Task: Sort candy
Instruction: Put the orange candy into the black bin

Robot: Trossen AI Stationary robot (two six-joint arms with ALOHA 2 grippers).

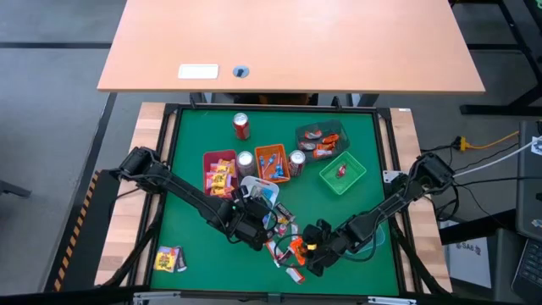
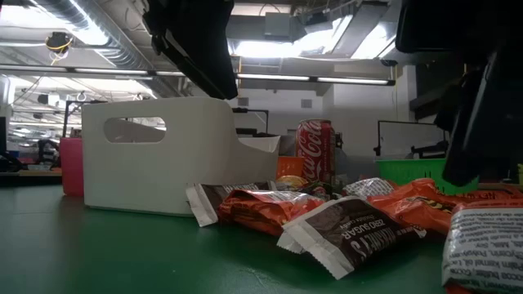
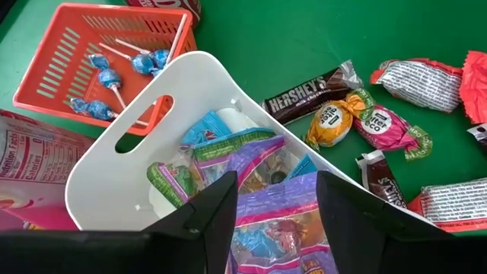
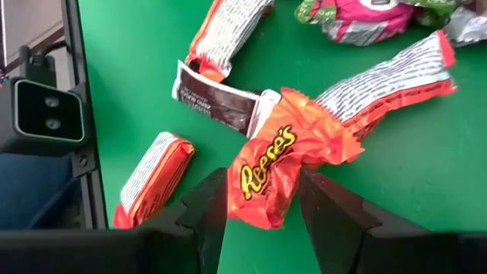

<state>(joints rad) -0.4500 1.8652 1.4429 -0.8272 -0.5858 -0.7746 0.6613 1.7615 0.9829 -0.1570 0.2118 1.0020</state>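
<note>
Loose candy [image 1: 284, 237] lies heaped on the green mat near the front edge; the low view shows brown and orange packets [image 2: 343, 229] up close. My left gripper [image 3: 275, 205] hangs open over the white tray [image 3: 152, 144], with a purple packet [image 3: 278, 209] lying in the tray below its fingers. My right gripper [image 4: 262, 202] is open and low over the mat. Its fingers stand on either side of an orange Reese's packet [image 4: 278, 164], which lies on the mat partly over a white-and-orange packet [image 4: 388, 80]. My right gripper comes down at a slant over the near end of the Reese's packet [image 4: 259, 209], one finger [image 4: 209, 202] at each long edge. I cannot tell whether the fingers touch it. The packet lies partly over other packets.
The orange tray [image 3: 57, 53] holds blue lollipops. A pink tray [image 1: 218, 174], a dark tray [image 1: 322, 140] and a green tray [image 1: 342, 172] stand behind the heap, with soda cans [image 1: 241, 125] among them. Two packets lie together at the front left.
</note>
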